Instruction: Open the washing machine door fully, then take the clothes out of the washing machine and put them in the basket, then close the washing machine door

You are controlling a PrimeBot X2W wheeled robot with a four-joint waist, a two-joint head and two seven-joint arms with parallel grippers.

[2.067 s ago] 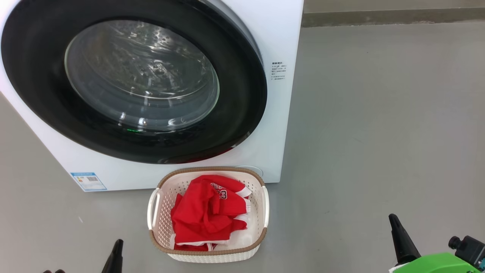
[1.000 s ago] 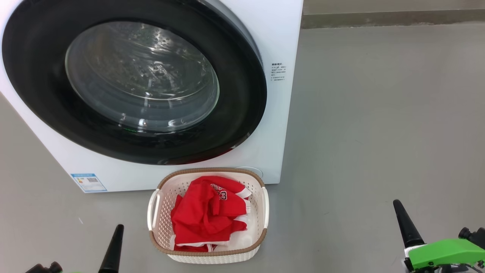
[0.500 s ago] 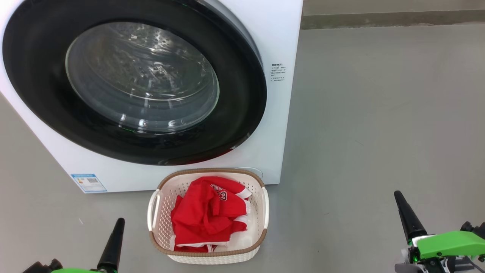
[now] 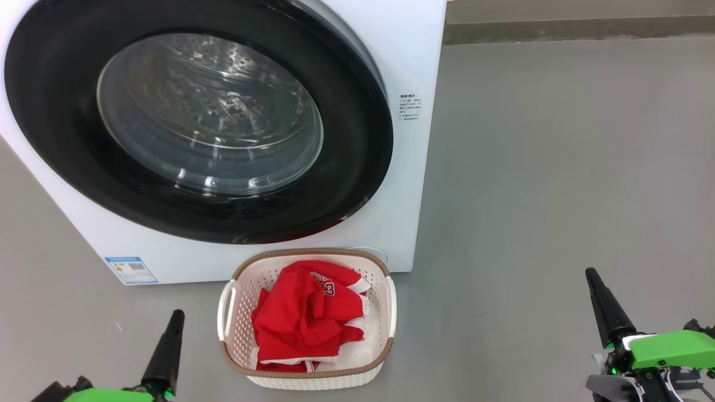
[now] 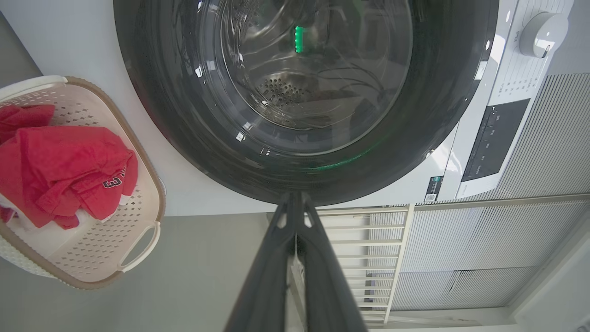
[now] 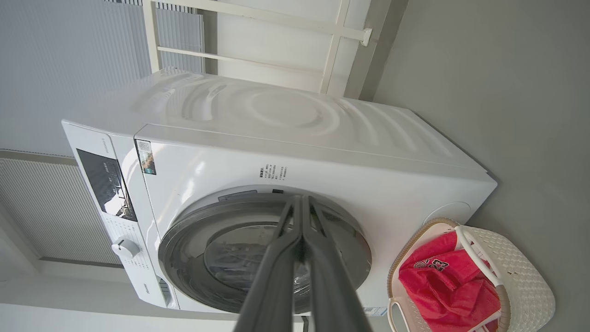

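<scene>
The washing machine (image 4: pixel 416 61) is a white front-loader, and its door (image 4: pixel 357 167) with the black rim and glass bowl lies flat against the front, closed. In the glass I see only bare steel drum. The red clothes (image 4: pixel 304 318) with the white 23 lie in the cream basket (image 4: pixel 385 279) on the floor before the machine. My left gripper (image 4: pixel 177 316) is shut and empty at the lower left, left of the basket. At the lower right my right gripper (image 4: pixel 591 274) is shut and empty. Both wrist views show the door (image 5: pixel 184 115) (image 6: pixel 350 240) and the clothes (image 5: pixel 60 161) (image 6: pixel 442 281).
Grey floor (image 4: pixel 558 167) spreads to the right of the machine, with a wall base at the back. The control panel and dial (image 5: pixel 537 32) sit on the machine's front beside the door. A white frame (image 6: pixel 336 41) stands behind the machine.
Both grippers have risen a little further into the head view, tips pointing at the machine. Door, basket and clothes have not moved.
</scene>
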